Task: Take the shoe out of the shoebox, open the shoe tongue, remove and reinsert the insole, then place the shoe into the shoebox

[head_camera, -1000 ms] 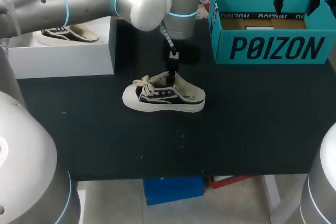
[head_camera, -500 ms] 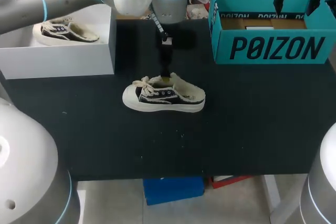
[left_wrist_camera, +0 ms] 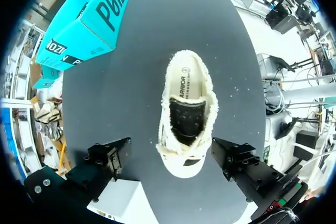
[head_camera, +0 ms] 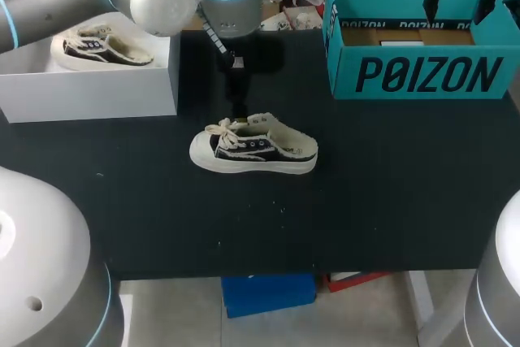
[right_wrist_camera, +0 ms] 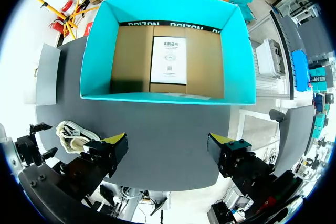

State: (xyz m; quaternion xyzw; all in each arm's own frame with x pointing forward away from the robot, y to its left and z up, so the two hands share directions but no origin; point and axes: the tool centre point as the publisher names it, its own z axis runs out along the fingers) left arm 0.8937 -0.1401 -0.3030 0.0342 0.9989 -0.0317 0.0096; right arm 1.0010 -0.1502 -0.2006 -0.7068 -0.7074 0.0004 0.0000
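The small black-and-cream canvas shoe (head_camera: 253, 145) stood on the black table (head_camera: 390, 193), outside the teal cardboard shoebox (head_camera: 422, 75), with the left gripper (left_wrist_camera: 170, 149) wide open above it, probably to reach its tongue, and the right gripper (right_wrist_camera: 167, 142) open over the box.

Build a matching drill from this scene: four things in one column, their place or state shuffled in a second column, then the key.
Things
1. shoe
2. shoebox
3. left gripper
4. right gripper

Place or state
A. teal, with no shoe inside
B. open, hovering over the shoebox
C. standing on its sole on the black table
D. open, aimed at the shoe, touching nothing

Pairs: 1-C, 2-A, 3-D, 4-B
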